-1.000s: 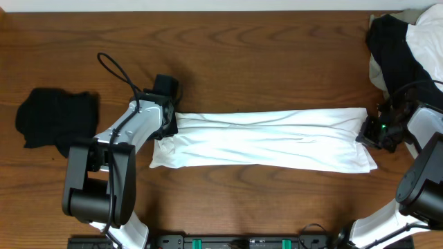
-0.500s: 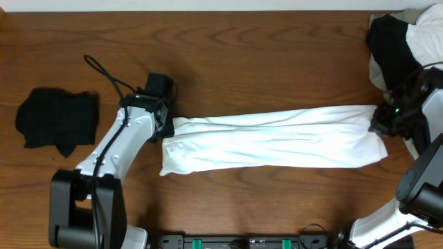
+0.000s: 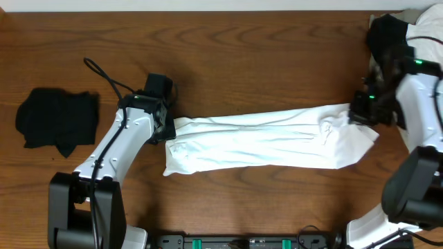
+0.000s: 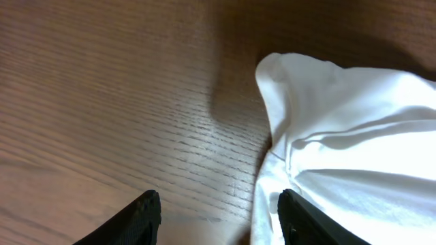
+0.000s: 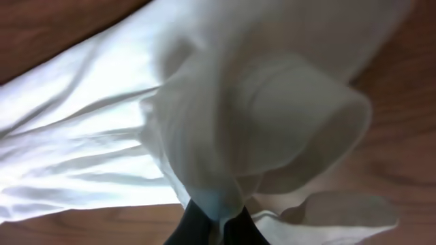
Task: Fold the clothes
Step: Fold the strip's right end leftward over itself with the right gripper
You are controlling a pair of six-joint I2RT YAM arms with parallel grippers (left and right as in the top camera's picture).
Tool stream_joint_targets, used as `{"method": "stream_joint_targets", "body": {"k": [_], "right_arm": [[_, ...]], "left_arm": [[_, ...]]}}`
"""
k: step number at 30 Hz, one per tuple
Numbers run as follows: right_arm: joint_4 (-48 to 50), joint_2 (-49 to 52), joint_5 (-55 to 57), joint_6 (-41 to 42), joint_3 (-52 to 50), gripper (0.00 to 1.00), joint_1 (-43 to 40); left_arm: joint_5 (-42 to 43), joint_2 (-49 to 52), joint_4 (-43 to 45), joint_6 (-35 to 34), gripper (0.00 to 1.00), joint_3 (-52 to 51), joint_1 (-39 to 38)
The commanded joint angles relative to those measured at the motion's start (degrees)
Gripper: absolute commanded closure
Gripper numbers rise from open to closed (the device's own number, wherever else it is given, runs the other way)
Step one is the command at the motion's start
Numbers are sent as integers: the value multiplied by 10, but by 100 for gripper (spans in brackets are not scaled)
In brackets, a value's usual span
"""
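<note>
While the right hand (image 3: pixel 361 111) is pinching the right end of the white T-shirt (image 3: pixel 263 142) between its closed fingers (image 5: pixel 196 228) near the desk's (image 3: pixel 228 55) right edge, the cloth there is bunching into loose folds. The rest of the shirt is lying as a long, narrow band across the middle of the desk, and the left hand (image 3: pixel 165 128) is hovering at its left end with its fingers standing apart, gripping nothing, bare wood showing between them. A small black garment (image 3: pixel 57 119) is resting near the left edge, and a heap of black and pale cloth (image 3: pixel 398 34) is sitting in the far right corner.
</note>
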Motion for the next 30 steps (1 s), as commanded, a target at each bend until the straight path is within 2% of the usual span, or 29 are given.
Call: {"method": "stream_joint_targets", "body": {"k": [1, 14, 22, 30], "right_arm": [[0, -9, 27, 49, 9, 99, 56], [30, -8, 81, 150, 7, 99, 238], [55, -8, 81, 180, 6, 99, 291], [64, -7, 81, 206, 5, 99, 306]], "left_arm": [[16, -2, -2, -6, 42, 9, 0], [48, -2, -4, -6, 42, 8, 0], [48, -2, -12, -6, 42, 6, 0], [48, -2, -15, -6, 42, 4, 0]]}}
